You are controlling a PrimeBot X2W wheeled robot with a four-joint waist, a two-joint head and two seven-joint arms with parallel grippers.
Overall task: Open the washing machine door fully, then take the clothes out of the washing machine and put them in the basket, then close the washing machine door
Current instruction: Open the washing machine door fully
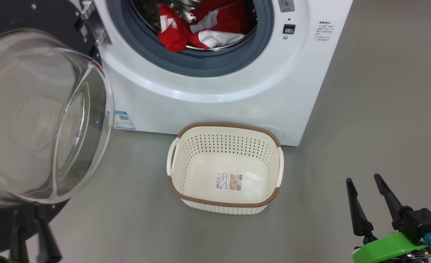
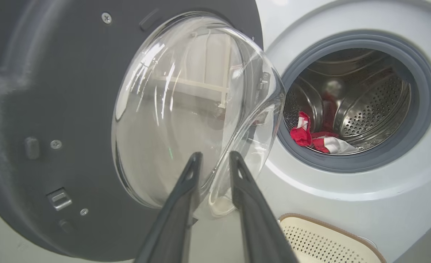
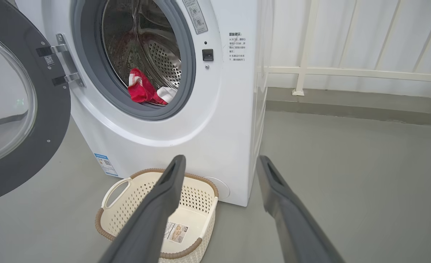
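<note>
Door: the washing machine door [image 1: 36, 117] is swung out to my left on its hinge, inner face and bulging glass bowl toward me, so the drum mouth is unblocked; I judge it open far enough to reach in.
Machine: the washing machine [image 1: 215, 98] stands on the grey floor [image 1: 383, 109], its grey rubber ring around the steel drum.
Clothes: the clothes [image 1: 200, 27], red with white parts, lie at the bottom front of the drum, one red fold draped over the rubber ring; none are out yet.
Basket: the basket [image 1: 224, 170] sits on the floor just in front of the machine, below the opening, with nothing in it but the sticker on its bottom; placed there, I judge, so a garment needs only a short drop.
Left end effector: my left end effector [image 2: 215, 160] points at the lower edge of the glass bowl, fingers a narrow gap apart with nothing between them; whether a tip touches the glass I cannot tell.
Right end effector: my right end effector [image 3: 220, 164] hangs spread wide, unloaded, above the floor near the basket, well apart from the clothes.
Next: reaching into the drum looks like the step due.
</note>
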